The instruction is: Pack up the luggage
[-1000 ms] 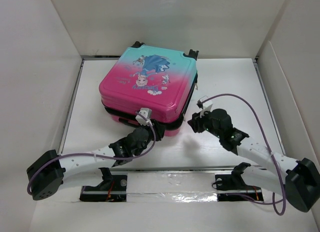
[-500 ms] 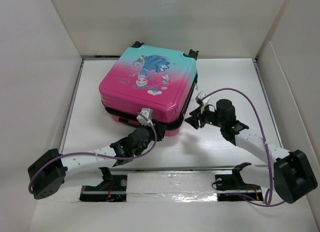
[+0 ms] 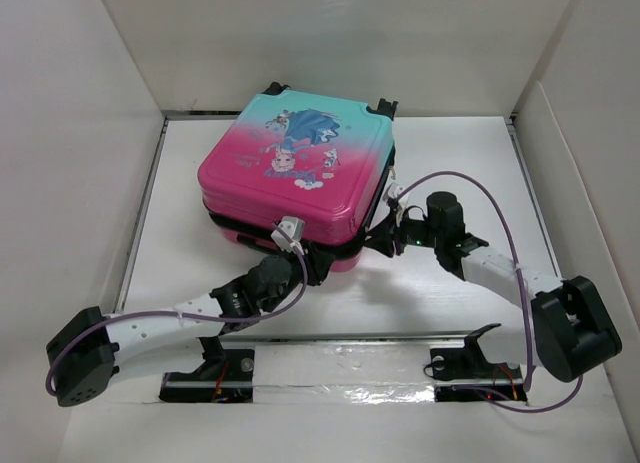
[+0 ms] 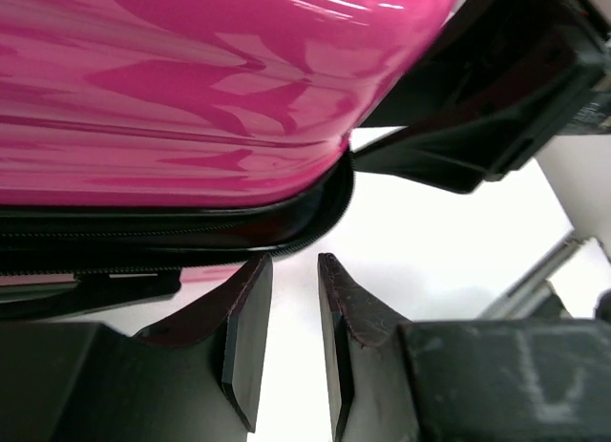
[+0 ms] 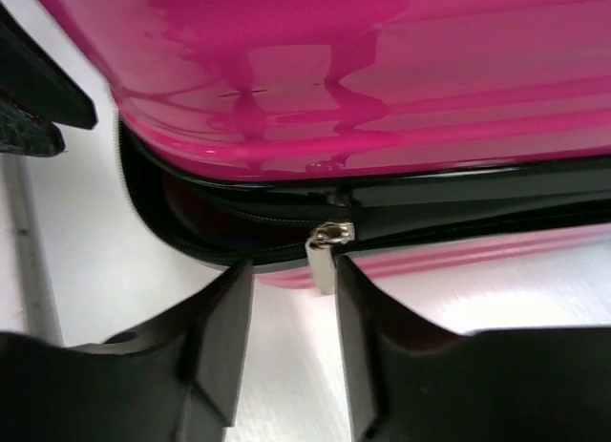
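White tabletop (image 3: 450, 153) lies under the luggage (image 3: 300, 173), with plain white walls (image 3: 330, 43) rising behind and to both sides of it. At its near pink edge my left gripper (image 4: 291, 263) is parted a sliver and holds nothing. At its near right corner my right gripper (image 5: 291, 270) gapes wider, and the zipper pull (image 5: 325, 256) hangs unpinched between its fingers.

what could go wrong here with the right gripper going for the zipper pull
1. The zipper pull sits off-centre, right by one finger of the open right gripper; closing might only clip its edge and slip.
2. The left gripper has nothing between its fingers at the corner of the luggage, so tugging the zip could drag the luggage.
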Robot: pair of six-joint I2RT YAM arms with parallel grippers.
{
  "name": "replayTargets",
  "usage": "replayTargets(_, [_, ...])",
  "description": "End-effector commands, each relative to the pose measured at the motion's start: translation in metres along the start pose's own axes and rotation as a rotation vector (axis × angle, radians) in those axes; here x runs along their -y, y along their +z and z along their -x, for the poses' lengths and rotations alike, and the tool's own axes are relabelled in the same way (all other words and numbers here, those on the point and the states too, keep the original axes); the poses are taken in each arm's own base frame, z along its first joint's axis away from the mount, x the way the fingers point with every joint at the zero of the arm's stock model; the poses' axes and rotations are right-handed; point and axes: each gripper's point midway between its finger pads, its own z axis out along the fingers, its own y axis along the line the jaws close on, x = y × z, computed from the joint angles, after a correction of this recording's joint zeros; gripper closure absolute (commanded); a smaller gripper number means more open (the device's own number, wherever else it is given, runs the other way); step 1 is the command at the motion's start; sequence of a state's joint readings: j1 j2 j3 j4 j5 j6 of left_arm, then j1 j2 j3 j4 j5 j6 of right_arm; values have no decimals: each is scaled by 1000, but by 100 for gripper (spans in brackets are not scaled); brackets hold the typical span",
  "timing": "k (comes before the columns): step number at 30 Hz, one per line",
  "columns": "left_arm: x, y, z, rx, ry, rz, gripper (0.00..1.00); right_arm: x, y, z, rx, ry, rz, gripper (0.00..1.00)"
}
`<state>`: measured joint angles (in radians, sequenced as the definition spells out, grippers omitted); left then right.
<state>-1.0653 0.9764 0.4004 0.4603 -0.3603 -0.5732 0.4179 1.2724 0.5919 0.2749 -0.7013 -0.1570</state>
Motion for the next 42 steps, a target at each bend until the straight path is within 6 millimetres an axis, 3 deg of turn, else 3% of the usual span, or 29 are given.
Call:
replayTargets(1, [11, -9, 6, -16, -13, -52, 77, 10, 3, 30, 112, -78, 0, 60])
replayTargets(8, [-3, -25, -18, -75, -19, -14, 77, 8, 7, 24, 126, -47, -1, 85])
replayTargets(12, [-7, -21, -33, -109, -23, -11, 77, 10, 0, 22, 158, -8, -56, 99])
replayTargets(18, [11, 0, -20, -56, -14, -39, 76, -1, 1, 6, 132, 37, -94, 100])
replayTargets(24, [14, 29, -7, -26, -4, -28, 76, -16, -4, -3, 111, 88, -136, 100])
replayTargets(26, [16, 28, -5, -23, -19, -31, 76, -22, -6, -4, 99, 97, -154, 100])
replayTargets(27, [16, 23, -2, -6, -28, -31, 76, -19, -10, 5, 123, 105, -194, 99])
replayTargets(29, [4, 14, 1, 6, -44, 19, 76, -18, -14, 5, 113, 132, -229, 95])
replayTargets(30, [-1, 3, 18, 66, -68, 38, 76, -12, -20, 11, 134, 137, -272, 91])
replayTargets(32, [-13, -13, 32, 115, -81, 86, 75, -7, -25, 16, 150, 167, -322, 88])
replayTargets(33, [-16, -27, 69, 231, -132, 98, 73, 2, -30, 19, 165, 190, -382, 88])
replayTargets(35, [-23, -41, 106, 330, -160, 125, 68, 11, -38, 28, 200, 193, -448, 87])
replayTargets(36, [-17, -51, 141, 405, -187, 117, 68, 20, -44, 32, 225, 198, -494, 86])
replayTargets(37, [-30, -54, 166, 462, -200, 164, 67, 25, -46, 41, 259, 192, -508, 86])
replayTargets(38, [-31, -55, 183, 489, -205, 171, 66, 29, -48, 44, 262, 201, -527, 86])
replayTargets(39, [-38, -54, 214, 536, -222, 205, 64, 38, -51, 49, 261, 226, -561, 86])
replayTargets(41, [-57, -50, 244, 600, -278, 257, 61, 47, -53, 53, 261, 247, -589, 86])
replayTargets(42, [-62, -37, 255, 588, -286, 240, 58, 50, -53, 54, 259, 252, -605, 86])
